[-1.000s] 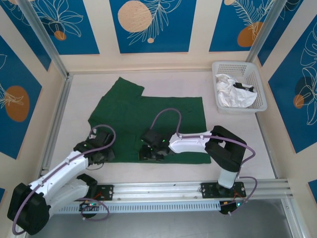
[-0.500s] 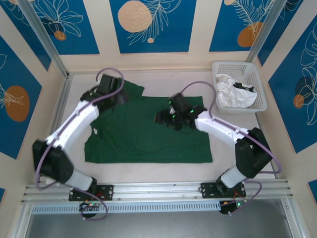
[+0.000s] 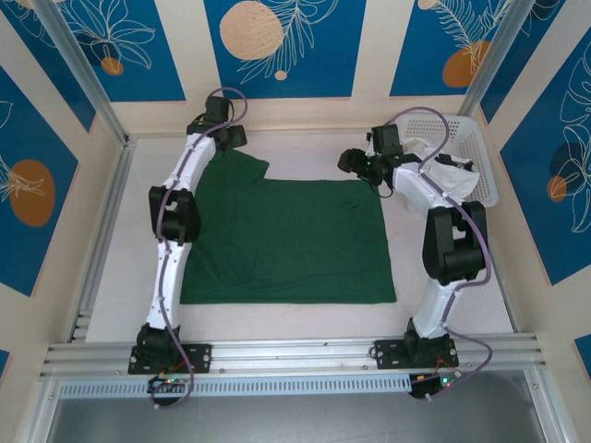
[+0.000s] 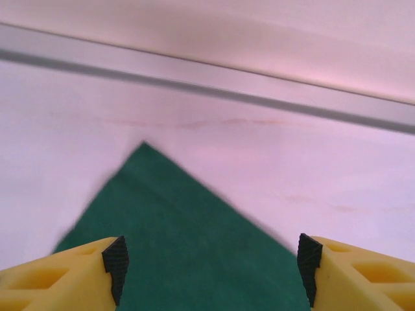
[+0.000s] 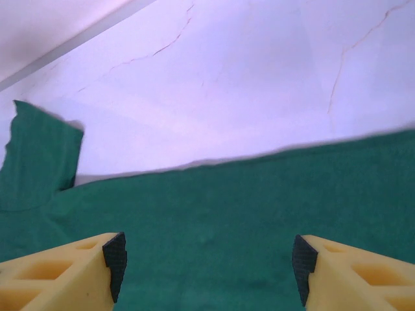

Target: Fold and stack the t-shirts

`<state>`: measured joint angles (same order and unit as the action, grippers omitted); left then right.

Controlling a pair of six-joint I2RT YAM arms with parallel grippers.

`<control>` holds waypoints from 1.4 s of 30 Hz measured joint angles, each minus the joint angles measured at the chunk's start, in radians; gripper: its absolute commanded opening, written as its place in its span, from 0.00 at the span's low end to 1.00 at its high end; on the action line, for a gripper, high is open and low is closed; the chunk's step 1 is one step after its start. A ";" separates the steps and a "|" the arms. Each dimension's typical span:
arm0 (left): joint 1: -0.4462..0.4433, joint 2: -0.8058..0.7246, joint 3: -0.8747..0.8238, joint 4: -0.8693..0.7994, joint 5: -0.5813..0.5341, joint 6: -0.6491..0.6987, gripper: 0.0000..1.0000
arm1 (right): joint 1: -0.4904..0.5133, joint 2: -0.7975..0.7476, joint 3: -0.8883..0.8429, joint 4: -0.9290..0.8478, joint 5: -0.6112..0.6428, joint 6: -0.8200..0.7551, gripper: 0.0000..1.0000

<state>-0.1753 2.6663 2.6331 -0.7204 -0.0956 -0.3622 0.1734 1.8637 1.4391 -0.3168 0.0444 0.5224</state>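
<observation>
The dark green t-shirt (image 3: 286, 235) lies flat on the table as a folded rectangle, with one sleeve (image 3: 242, 164) sticking out at the far left. My left gripper (image 3: 228, 138) hovers open over that sleeve's far corner (image 4: 188, 246), its yellow fingers (image 4: 78, 275) well apart, nothing pinched between them. Above the shirt's far right edge (image 5: 227, 207), my right gripper (image 3: 349, 161) is also open, holding nothing. The white t-shirt (image 3: 459, 181) lies crumpled in the basket, partly hidden behind my right arm.
The white lattice basket (image 3: 483, 157) stands at the back right corner. A metal rail (image 3: 106, 221) borders the table on the left, and the back wall (image 4: 259, 39) rises close behind the left gripper. Bare table (image 3: 452, 268) lies right of the green shirt.
Both arms swept from the near edge of the green shirt across to its far edge. Their jaws opened and let the cloth go; the shirt now lies as a flatter rectangle.
</observation>
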 measured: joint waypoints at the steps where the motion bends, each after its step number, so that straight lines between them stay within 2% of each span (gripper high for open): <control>1: 0.010 0.041 0.045 -0.005 0.004 0.011 0.70 | -0.008 0.019 0.015 0.002 0.000 -0.018 0.70; 9: 0.056 0.130 0.090 0.013 0.066 0.029 0.69 | -0.052 0.144 0.145 -0.025 0.005 -0.093 0.69; 16: 0.064 0.172 0.101 0.067 0.105 0.020 0.67 | -0.076 0.164 0.149 -0.043 0.005 -0.117 0.69; 23: 0.077 0.178 0.111 0.077 0.155 0.006 0.56 | -0.087 0.227 0.217 -0.107 0.036 -0.122 0.69; 25: 0.078 0.181 0.111 0.076 0.165 0.003 0.58 | -0.088 0.256 0.249 -0.143 0.054 -0.124 0.70; 28: 0.078 0.182 0.112 0.077 0.173 0.003 0.67 | -0.091 0.286 0.272 -0.177 0.076 -0.124 0.70; 36: 0.078 0.182 0.116 0.065 0.174 0.011 0.66 | -0.103 0.367 0.359 -0.280 0.141 -0.124 0.70; 38: 0.078 0.182 0.119 0.051 0.174 0.019 0.64 | -0.103 0.382 0.379 -0.302 0.156 -0.124 0.70; 42: 0.078 0.182 0.124 0.028 0.172 0.033 0.52 | -0.103 0.410 0.435 -0.363 0.200 -0.122 0.66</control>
<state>-0.0971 2.8487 2.7575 -0.6922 0.0769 -0.3294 0.0704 2.2742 1.8740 -0.6796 0.2443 0.4000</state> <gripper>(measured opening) 0.569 0.680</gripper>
